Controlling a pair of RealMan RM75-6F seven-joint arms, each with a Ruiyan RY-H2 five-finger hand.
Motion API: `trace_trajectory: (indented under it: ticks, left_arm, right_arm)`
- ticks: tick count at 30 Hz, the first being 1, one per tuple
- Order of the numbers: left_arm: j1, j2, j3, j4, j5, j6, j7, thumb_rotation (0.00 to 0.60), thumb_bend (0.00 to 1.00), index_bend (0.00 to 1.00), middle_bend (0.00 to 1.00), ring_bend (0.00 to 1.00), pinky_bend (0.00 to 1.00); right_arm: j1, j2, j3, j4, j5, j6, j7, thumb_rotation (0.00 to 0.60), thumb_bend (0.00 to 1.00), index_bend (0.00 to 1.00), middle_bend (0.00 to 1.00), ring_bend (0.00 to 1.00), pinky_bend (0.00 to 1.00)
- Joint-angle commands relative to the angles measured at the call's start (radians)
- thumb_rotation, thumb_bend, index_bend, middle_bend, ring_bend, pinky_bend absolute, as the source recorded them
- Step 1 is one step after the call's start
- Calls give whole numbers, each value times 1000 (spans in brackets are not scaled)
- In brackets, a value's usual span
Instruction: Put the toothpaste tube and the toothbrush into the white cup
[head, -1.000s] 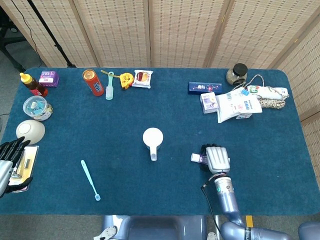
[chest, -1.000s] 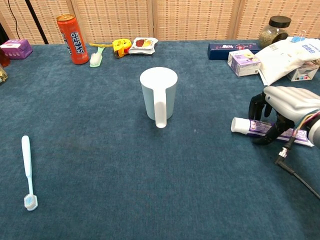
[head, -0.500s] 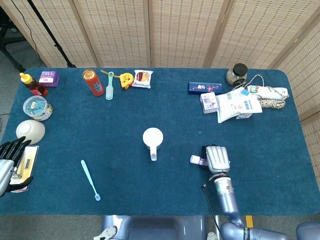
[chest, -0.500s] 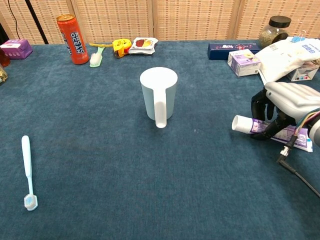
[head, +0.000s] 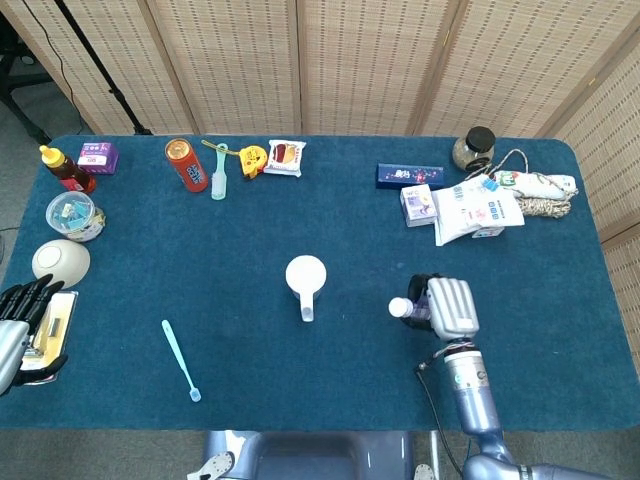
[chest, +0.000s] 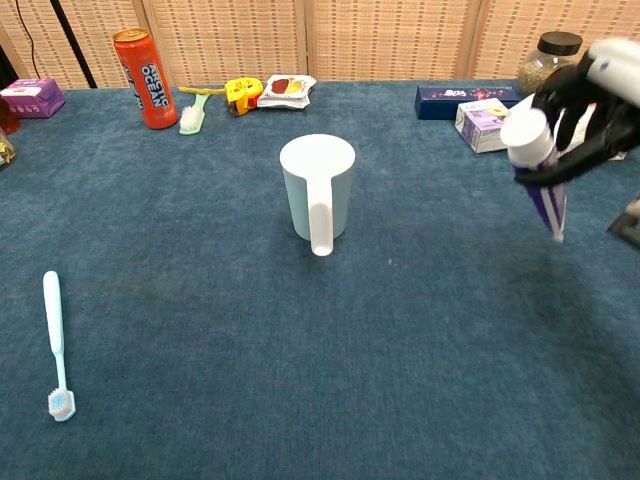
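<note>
The white cup (head: 305, 274) (chest: 318, 187) stands upright mid-table, handle toward me. My right hand (head: 449, 306) (chest: 590, 105) holds the purple-and-white toothpaste tube (head: 409, 309) (chest: 534, 162) lifted off the table to the right of the cup, white cap up and toward the cup. The light-blue toothbrush (head: 181, 360) (chest: 55, 341) lies flat on the cloth at the near left. My left hand (head: 22, 322) rests at the table's left edge, fingers apart, holding nothing.
Along the back: red can (head: 187, 164), a spare toothbrush (head: 219, 178), yellow tape measure (head: 253, 158), snack packet (head: 285, 157). Boxes and packets (head: 470, 208) and a jar (head: 478, 147) crowd the back right. Bowl (head: 60, 261), container (head: 74, 214) and bottle (head: 64, 167) sit at the left.
My right hand has lifted the toothpaste tube off the table and tipped it upright, moving up and slightly right. The left hand, cup and toothbrush have not moved.
</note>
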Motion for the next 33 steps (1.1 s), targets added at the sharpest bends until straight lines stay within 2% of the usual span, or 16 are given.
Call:
trace_trajectory:
  ticks: [1, 2, 7, 11, 14, 22, 25, 29, 33]
  left_arm:
    - [1, 1, 1, 2, 4, 3, -4, 600, 203, 0, 0, 0, 0]
    - [2, 2, 1, 2, 5, 4, -6, 600, 203, 0, 0, 0, 0]
    - [0, 3, 2, 2, 6, 1, -7, 600, 202, 0, 0, 0, 0]
    - [-2, 3, 1, 3, 3, -3, -10, 600, 203, 0, 0, 0, 0]
    - [-3, 3, -2, 4, -1, -4, -12, 600, 203, 0, 0, 0, 0]
    - [-8, 5, -2, 8, -2, -12, -21, 600, 203, 0, 0, 0, 0]
    - [-10, 6, -1, 7, -2, -17, -21, 600, 202, 0, 0, 0, 0]
    - [-10, 7, 0, 7, -1, -17, -25, 600, 202, 0, 0, 0, 0]
    - [-9, 8, -2, 8, -5, -15, -26, 600, 202, 0, 0, 0, 0]
  right_arm:
    - [26, 70, 82, -79, 17, 1, 4, 600, 344, 644, 596, 527, 573]
    - [42, 77, 110, -95, 31, -4, 5, 600, 345, 645, 598, 529, 573]
    - [111, 81, 184, -122, 113, -29, -32, 600, 347, 647, 599, 531, 573]
    - [173, 63, 219, -124, 183, -36, -90, 600, 347, 647, 599, 531, 573]
    - [232, 29, 256, -147, 282, -61, -95, 600, 347, 647, 599, 531, 573]
    - [360, -61, 293, -117, 436, -78, -117, 600, 348, 647, 599, 531, 574]
    - [419, -99, 320, -71, 501, -94, -108, 600, 350, 647, 599, 531, 575]
    - [475, -132, 351, -24, 547, -83, -101, 600, 350, 647, 599, 531, 575]
    - [514, -153, 357, -1, 571, -58, -111, 600, 349, 647, 599, 531, 575]
